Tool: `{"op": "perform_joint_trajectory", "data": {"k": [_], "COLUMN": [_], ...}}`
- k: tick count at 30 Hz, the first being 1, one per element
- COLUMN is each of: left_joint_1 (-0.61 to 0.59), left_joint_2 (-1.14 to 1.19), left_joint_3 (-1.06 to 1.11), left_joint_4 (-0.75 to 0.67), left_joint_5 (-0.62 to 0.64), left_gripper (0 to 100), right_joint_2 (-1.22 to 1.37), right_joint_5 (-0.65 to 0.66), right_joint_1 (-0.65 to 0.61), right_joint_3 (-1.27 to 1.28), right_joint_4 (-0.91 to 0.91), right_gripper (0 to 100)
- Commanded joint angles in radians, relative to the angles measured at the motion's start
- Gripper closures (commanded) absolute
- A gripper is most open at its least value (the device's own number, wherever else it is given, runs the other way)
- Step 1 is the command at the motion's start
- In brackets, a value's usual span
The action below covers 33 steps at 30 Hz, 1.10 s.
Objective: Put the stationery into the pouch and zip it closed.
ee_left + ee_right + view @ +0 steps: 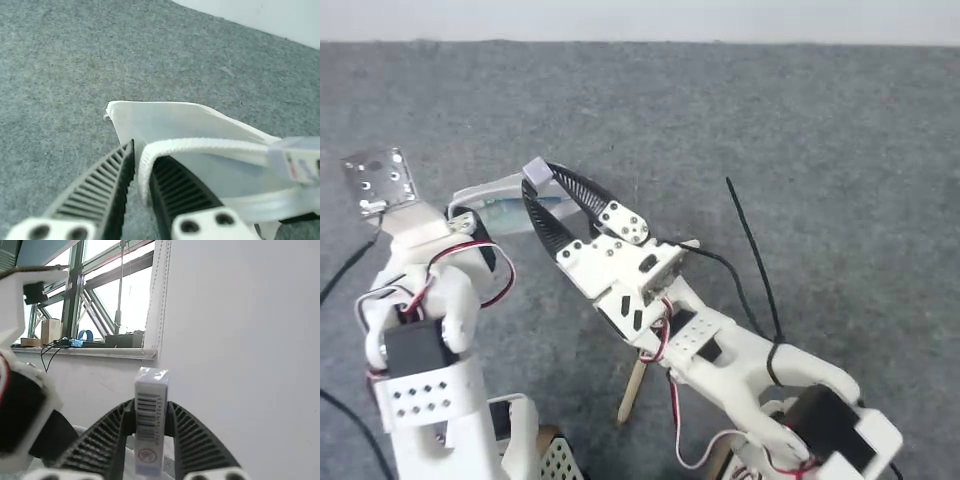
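High view, pouch (500, 205) edge clamped, box (536, 172) gripped

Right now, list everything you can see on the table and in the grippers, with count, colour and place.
pouch: one, white, above the mat, rim pinched by the left gripper.
small box: one, white with a barcode, in the right gripper, by the pouch's opening.
wooden stick: one, pale wood, on the mat, partly under the right arm.
mat: one, grey, covering the table.
cables: several, black, running to both arms.
left gripper: one, black fingers, shut on the pouch rim.
right gripper: one, black fingers, shut on the small box.
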Motion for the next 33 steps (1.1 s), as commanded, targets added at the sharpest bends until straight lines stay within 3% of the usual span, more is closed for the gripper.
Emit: {"op": "perform_joint_trajectory", "data": {"k": [1, 11, 20, 33], "left_joint_1": [0.000, 0.000, 0.000, -0.049], "left_joint_2": [-0.011, -0.011, -0.011, -0.011], "left_joint_3": [-0.021, -0.021, -0.021, -0.021], "left_joint_4": [-0.006, -0.006, -0.006, -0.006], "left_joint_5": [-0.006, -0.006, -0.006, -0.005], "left_gripper": [99, 99, 99, 99], "right_joint_2": [-0.099, -0.196, -0.148, -0.065], "right_joint_5": [0.017, 0.015, 0.015, 0.014], "right_joint_1": [-0.005, -0.005, -0.087, -0.081], "right_joint_3": [0.020, 0.066, 0.066, 0.058], "right_joint_4": [-0.008, -0.007, 0.056, 0.048], "right_gripper": [99.2, 99.2, 99.2, 99.2]}}
